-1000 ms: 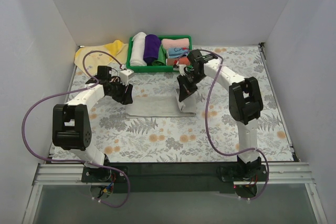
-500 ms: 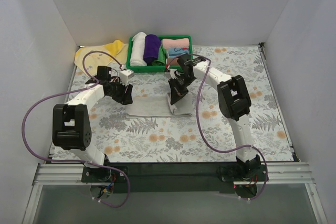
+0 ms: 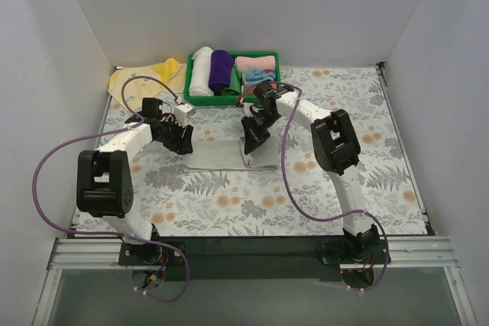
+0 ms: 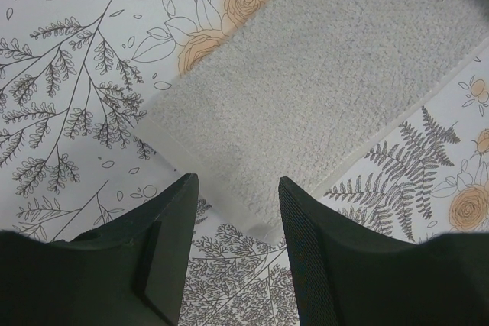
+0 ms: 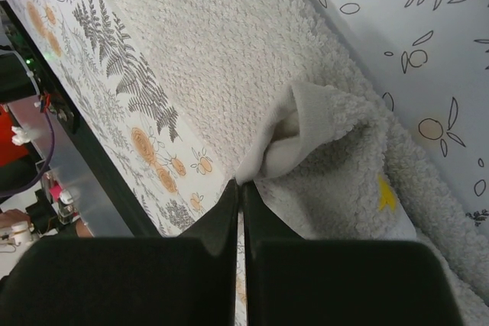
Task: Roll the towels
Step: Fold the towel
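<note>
1. Grey towel (image 3: 218,156) lies flat mid-table, its right end folded up at the right gripper (image 3: 252,141). The left gripper (image 3: 183,139) is at its left edge. Patterned table (image 3: 252,204) stretches in front. The yellow towel (image 3: 149,74) lies back-left, beside the basket (image 3: 233,100).
2. Left wrist: the left gripper (image 4: 237,211), jaws wide, straddles the grey towel's (image 4: 306,89) corner.
3. Right wrist: the right gripper (image 5: 238,188), jaws nearly together, pinches the grey towel's (image 5: 221,51) folded edge.

Green basket (image 3: 214,100) blocks behind grey towel (image 3: 218,156); nearside open.

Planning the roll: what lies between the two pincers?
Only the grey towel, lying flat from left pincer to right pincer; top external view shows it.
</note>
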Controlling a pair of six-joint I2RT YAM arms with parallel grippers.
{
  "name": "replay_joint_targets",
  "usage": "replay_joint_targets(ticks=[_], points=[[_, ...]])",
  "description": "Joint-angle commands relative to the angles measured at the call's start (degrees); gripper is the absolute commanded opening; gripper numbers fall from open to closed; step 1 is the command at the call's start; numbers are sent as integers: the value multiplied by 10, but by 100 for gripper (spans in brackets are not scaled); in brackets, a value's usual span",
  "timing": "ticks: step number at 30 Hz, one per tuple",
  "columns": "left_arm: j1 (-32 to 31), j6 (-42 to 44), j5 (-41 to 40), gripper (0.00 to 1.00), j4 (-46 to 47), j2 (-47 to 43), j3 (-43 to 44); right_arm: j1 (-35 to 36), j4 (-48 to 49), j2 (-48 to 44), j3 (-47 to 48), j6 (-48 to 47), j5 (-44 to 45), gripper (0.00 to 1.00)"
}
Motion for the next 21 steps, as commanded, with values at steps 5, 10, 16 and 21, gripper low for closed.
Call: replay_joint_targets(ticks=[5,10,16,21], points=[[5,9,2,44,-3,1,3,7,12,10,17,6,-37,11],[5,15,7,44,-14,-3,12,6,11,-24,23,1,-74,35],[5,21,37,44,-31,-3,28,-13,10,-74,20,-16,-109,34],[5,27,64,43,-36,-6,29,-79,9,-81,-2,-48,-131,21]])
